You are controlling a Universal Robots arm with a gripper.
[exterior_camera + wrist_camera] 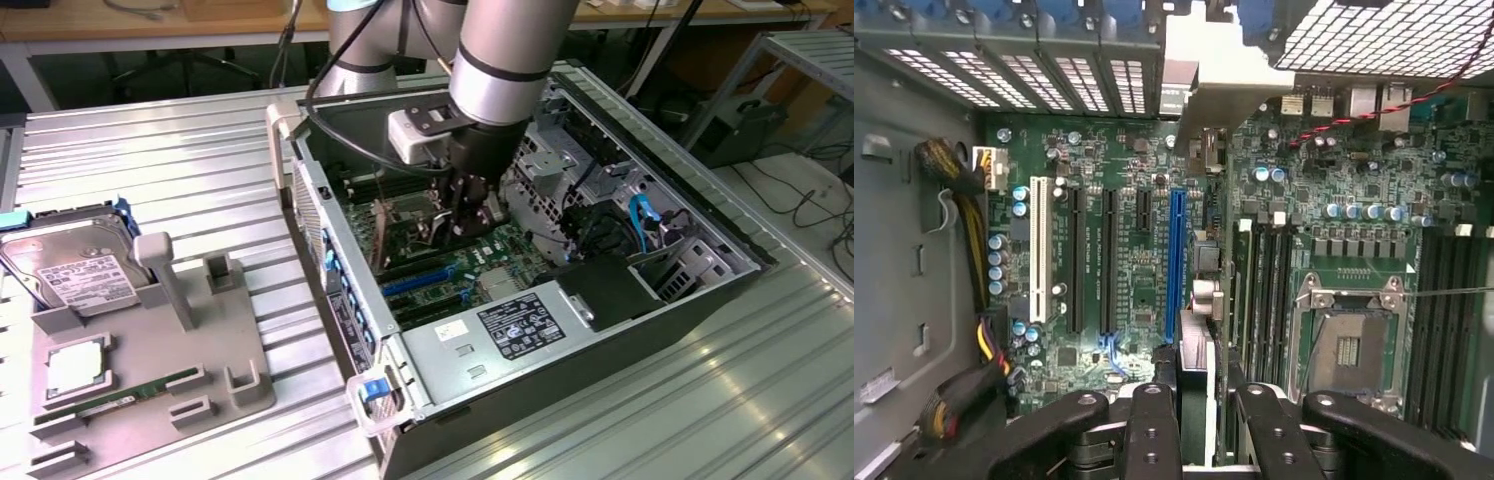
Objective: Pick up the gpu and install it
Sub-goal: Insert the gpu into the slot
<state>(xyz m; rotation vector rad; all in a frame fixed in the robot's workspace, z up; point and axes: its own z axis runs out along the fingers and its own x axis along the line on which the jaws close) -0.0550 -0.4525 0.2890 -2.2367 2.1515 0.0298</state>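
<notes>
Gripper [1194, 425] down inside the open computer case [721, 235], fingers [1151, 430] narrowed onto the gpu [1194, 370], held edge-on just above the motherboard [1134, 250] beside the blue slot [1176, 265].

Case walls [441, 370] and drive cage [607, 290] hem the motherboard [1124, 250]; above stays open.

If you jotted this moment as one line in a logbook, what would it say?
gripper: shut on gpu, held edge-on | place: inside computer case, above motherboard | near: blue slot | gpu not seated
</notes>
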